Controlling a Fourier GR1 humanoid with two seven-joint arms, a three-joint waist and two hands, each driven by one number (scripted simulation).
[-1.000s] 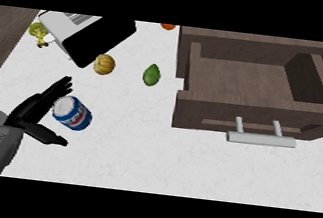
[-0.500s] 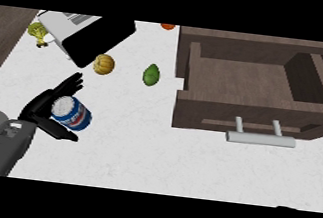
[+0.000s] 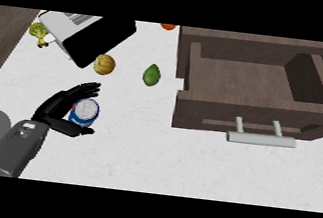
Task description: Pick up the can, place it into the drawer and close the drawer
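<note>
Can (image 3: 86, 111) between open fingers of left robot hand (image 3: 58, 110), left of open drawer (image 3: 260, 89).

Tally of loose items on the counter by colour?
Blue and white: 1, the can, between the left hand's open fingers
Orange: 2, fruit and a piece at the top edge
Green: 1, fruit
Yellow-green: 1, item at far left
Total: 5

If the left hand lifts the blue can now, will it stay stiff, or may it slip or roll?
The can looks like rigid metal, so it probably keeps its shape. Its round, smooth side could slip where the left hand curls round it. Laid sideways on the counter, it would likely roll.
</note>
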